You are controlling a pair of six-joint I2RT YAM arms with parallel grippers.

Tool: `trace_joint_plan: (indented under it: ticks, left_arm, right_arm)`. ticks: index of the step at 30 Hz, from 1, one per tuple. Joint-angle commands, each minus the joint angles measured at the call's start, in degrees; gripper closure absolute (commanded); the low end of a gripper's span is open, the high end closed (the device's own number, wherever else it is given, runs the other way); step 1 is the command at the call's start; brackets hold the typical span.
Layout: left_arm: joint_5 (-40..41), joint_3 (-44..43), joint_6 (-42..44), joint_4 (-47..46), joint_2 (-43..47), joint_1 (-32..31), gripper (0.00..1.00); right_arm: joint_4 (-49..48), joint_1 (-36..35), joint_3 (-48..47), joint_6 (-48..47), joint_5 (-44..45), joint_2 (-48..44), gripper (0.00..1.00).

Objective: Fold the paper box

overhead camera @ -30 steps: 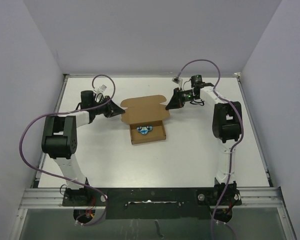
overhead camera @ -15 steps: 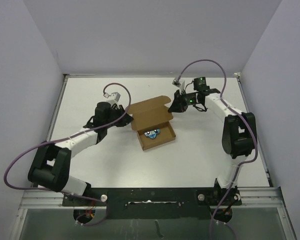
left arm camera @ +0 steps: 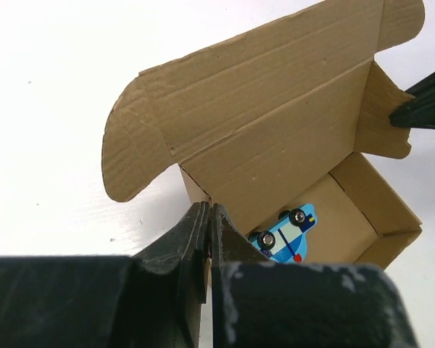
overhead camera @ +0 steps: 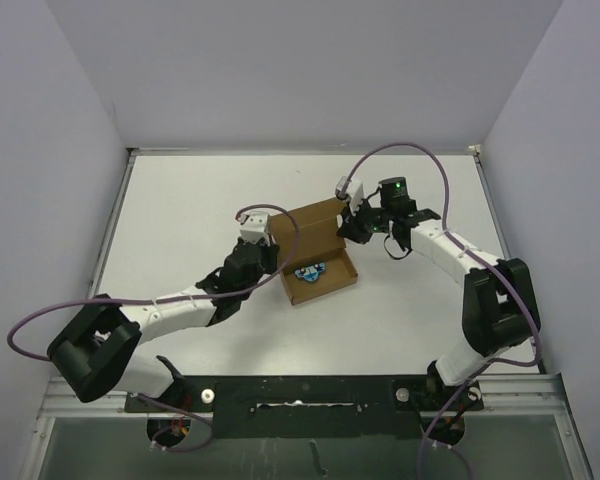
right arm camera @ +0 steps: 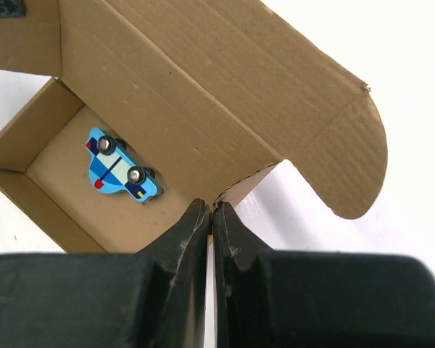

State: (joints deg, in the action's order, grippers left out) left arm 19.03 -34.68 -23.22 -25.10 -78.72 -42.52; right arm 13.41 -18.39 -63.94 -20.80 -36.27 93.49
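Two robot arms pinch opposite sides of an open cardboard box [overhead camera: 318, 285] near the middle of a white bench [overhead camera: 180, 210], its tray turned slightly askew to the bench edges. The left end effector [overhead camera: 276, 266] reaches in from the near-left, its fingers pressed together on the side flap at the left end of the box's raised lid, a sliver of cardboard showing between them in the left wrist view [left arm camera: 206, 214]. The right end effector [overhead camera: 343, 232] comes from the far-right and is likewise clamped shut on the box, on the side flap at the right end of the lid. The lid [overhead camera: 313, 222] stands raised along the far side of the tray, leaning back, with a rounded flap [left arm camera: 127, 156] at each end. Inside, a small blue toy car [overhead camera: 308, 270] lies on the tray floor close to the rear wall, between the two end effectors.
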Motion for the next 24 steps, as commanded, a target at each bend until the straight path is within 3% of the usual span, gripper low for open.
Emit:
trace_joint_plan:
  ticks: [1,7,14,24]
  left_arm:
    - [9.44,0.95,4.19,-13.03,-2.58,-6.49,1.00]
    - [15.20,2.38,10.51,-22.06,-6.53,-10.37,1.00]
    - [24.76,5.98,18.93,-41.58,-13.21,-17.40,1.00]
    - [32.09,6.92,25.86,-58.06,-22.39,-23.04,1.00]
  right_arm:
    - [0.04,-2.97,3.69,-3.15,-1.65,-3.65,1.00]
    - [5.58,-2.51,5.33,-6.44,-3.20,-6.18,1.00]
    - [9.90,-0.06,7.46,-8.73,-5.98,-7.07,1.00]
    - [8.74,0.78,10.95,-7.27,-6.18,-8.45,1.00]
